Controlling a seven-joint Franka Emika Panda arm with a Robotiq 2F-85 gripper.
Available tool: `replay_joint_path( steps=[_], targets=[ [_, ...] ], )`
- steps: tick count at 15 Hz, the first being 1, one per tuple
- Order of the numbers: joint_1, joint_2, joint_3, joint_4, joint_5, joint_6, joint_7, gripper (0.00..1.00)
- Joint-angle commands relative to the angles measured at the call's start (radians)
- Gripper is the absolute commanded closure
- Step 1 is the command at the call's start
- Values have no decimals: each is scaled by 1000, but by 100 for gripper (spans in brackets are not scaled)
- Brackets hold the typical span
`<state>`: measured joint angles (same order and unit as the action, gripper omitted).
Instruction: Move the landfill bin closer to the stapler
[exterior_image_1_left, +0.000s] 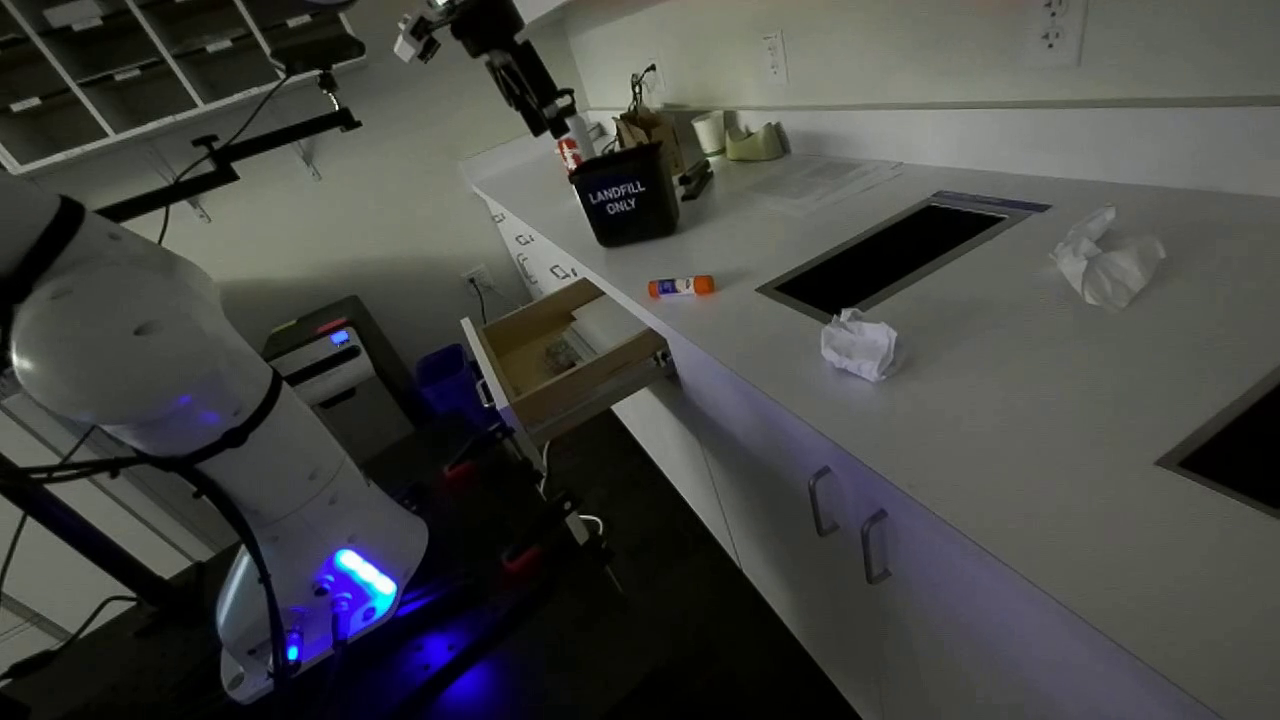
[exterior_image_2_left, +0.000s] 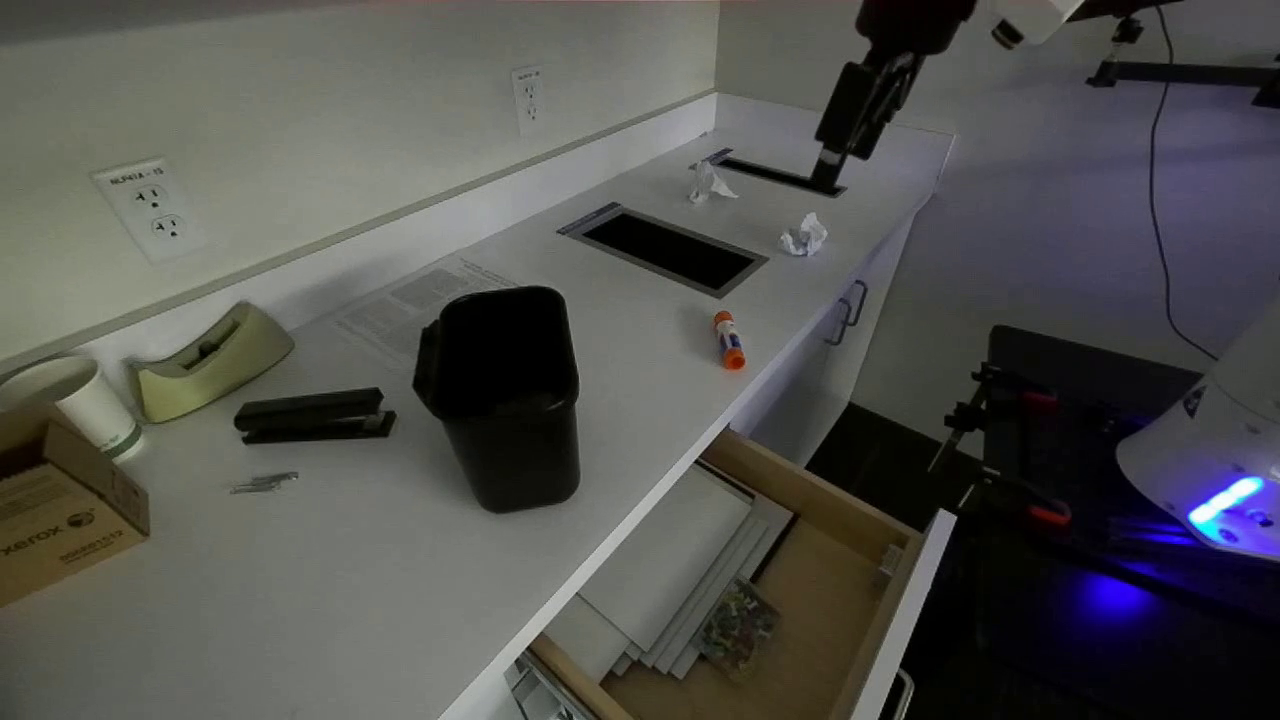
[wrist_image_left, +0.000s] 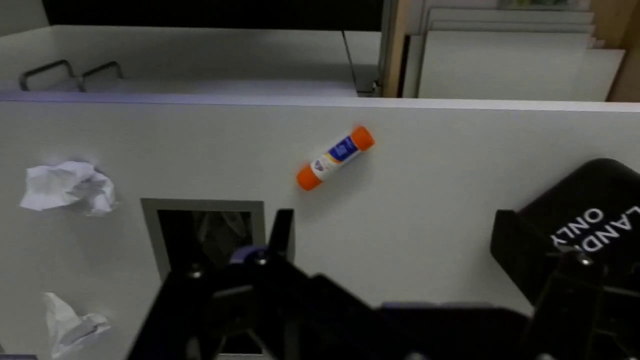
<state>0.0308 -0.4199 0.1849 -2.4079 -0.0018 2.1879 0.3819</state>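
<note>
My pincer (wrist_image_left: 395, 214) apart, nothing clamped; bin (exterior_image_2_left: 515, 440) upright near front edge of counter (exterior_image_2_left: 350, 600), close to stapler (exterior_image_2_left: 315, 416), not touching; I judge grasp and shift still to do

Dim throughout; a blue light (exterior_image_1_left: 365, 575) glows beyond the front edge of the tabletop (exterior_image_1_left: 1000, 420); the nearby claw (wrist_image_left: 394, 216) looks dark and blurred.
</note>
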Motion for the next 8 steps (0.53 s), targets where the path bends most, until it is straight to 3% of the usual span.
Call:
replay_joint_path(
  steps=[1, 4, 5, 8],
  targets=[
    [21, 160, 68, 113, -2, 90, 112, 0],
    [30, 272, 117, 197, -51, 138, 216, 0],
    [43, 188, 85, 119, -25, 127, 161, 0],
    [53, 222, 84, 136, -30, 128, 172, 0]
  ],
)
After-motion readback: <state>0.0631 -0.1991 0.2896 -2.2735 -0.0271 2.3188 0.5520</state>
